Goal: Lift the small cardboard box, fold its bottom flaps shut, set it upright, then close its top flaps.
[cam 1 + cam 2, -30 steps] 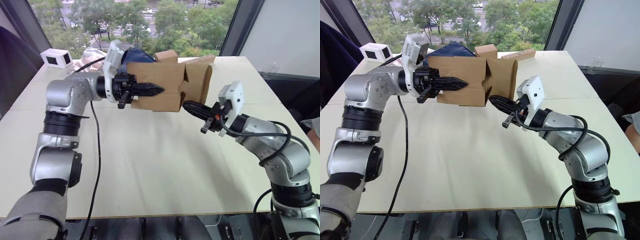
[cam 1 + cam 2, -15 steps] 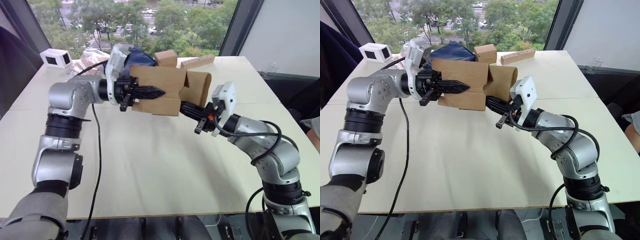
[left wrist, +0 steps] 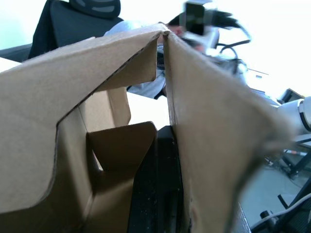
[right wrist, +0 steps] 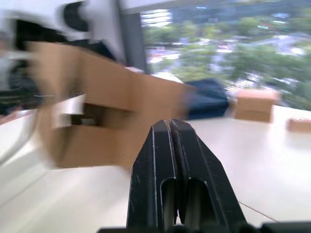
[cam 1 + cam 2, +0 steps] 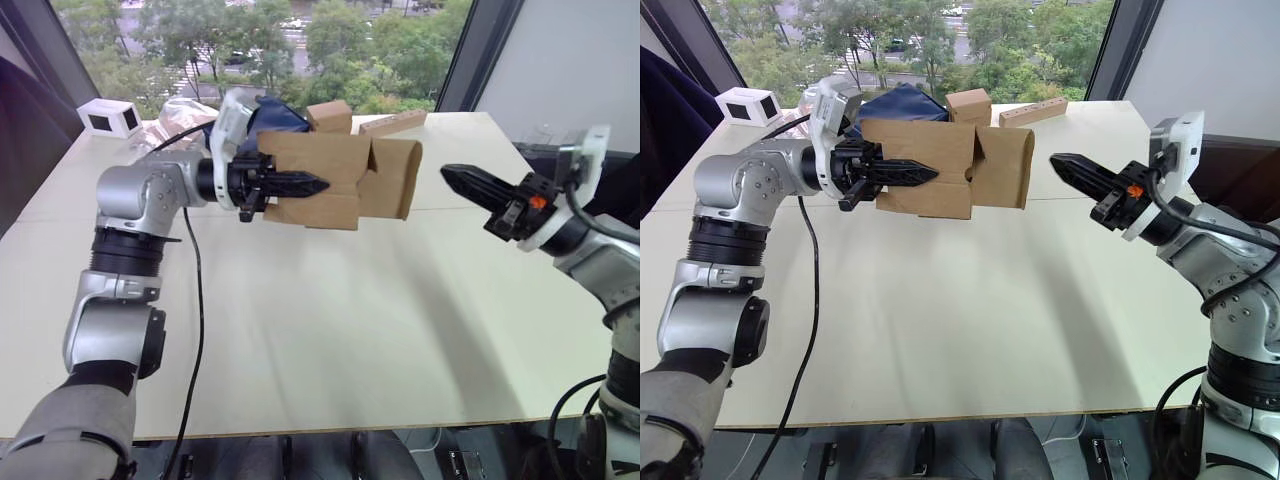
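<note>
Left eye view: small cardboard box (image 5: 335,178) is gripped aloft by left end effector (image 5: 300,184); right end effector (image 5: 462,180) is closed, well apart.

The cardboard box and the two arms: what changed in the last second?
The right gripper, fingers shut, pulled back from the small cardboard box toward the robot's right and now hangs clear of it. The left gripper still holds the box above the table, in about the same place.

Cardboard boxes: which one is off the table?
The small cardboard box, held by the left gripper with flaps open; the cube carton sits on the table's far edge.
</note>
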